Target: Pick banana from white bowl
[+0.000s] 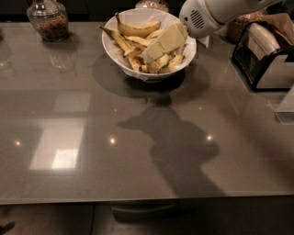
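The white bowl [186, 57] stands at the back middle of the grey table. It holds several yellow bananas and banana pieces; one whole banana [138, 30] lies across the back of the pile. My gripper [158, 49] hangs from the white arm [206, 16] that comes in from the top right. Its cream-coloured tip hangs above the bowl's right half, over the banana pieces. The pieces under the tip are hidden.
A glass jar [48, 20] with brown contents stands at the back left. Another jar [151, 4] is behind the bowl, and a third jar [245, 25] is at the back right. A black and silver holder [268, 59] stands at the right edge. The table's front edge [147, 199] runs below.
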